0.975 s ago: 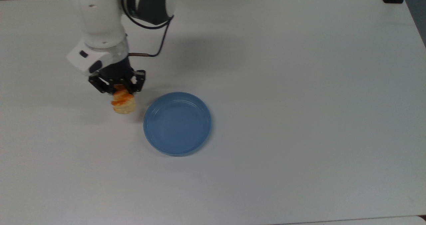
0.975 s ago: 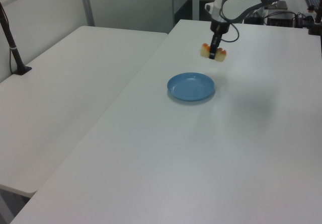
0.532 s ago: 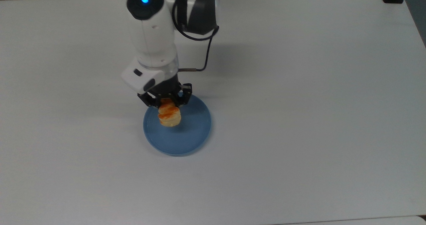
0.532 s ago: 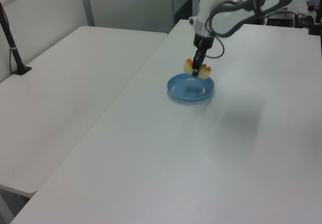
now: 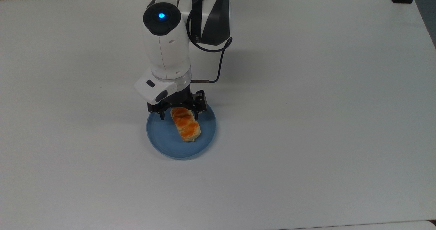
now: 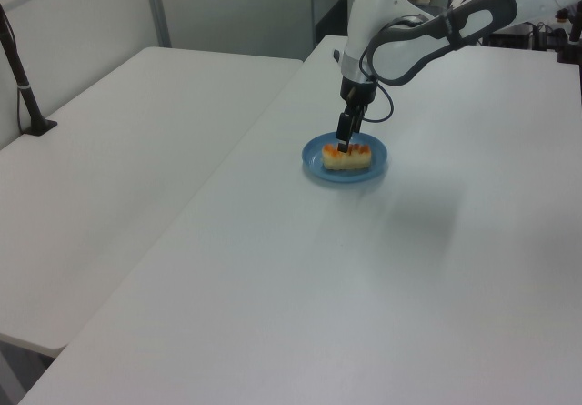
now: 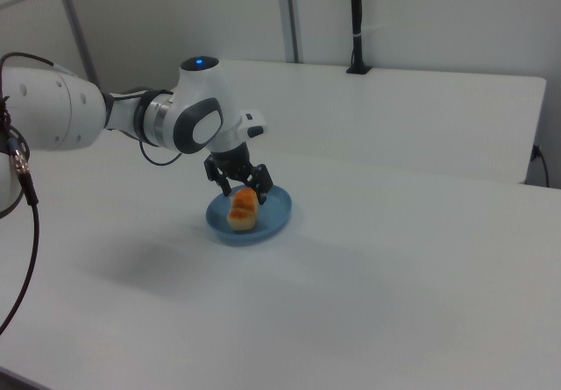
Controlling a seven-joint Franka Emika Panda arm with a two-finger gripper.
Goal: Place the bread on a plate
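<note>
Straddling one end of the bread point(image 5: 185, 128), the gripper point(image 5: 179, 114) has its jaws spread wider than the roll – one finger stands at each side of that end, and whether either pad touches the crust cannot be made out. The bread lies flat inside the plate point(image 5: 163, 140), glazed side up, running from under the fingers toward the plate's lower right edge in the top view. In the left view the bread point(image 6: 346, 156) shows side-on with the gripper point(image 6: 344, 141) just above it; in the right view it point(image 7: 243, 208) is seen end-on, the gripper point(image 7: 237, 185) behind it. The gripper body hides the plate's far rim in the top view. The plate sits on a white table point(image 5: 306, 104) – a second white table point(image 6: 118, 150) stands at the left view's left, a black post point(image 7: 356, 22) at the back of the right view
</note>
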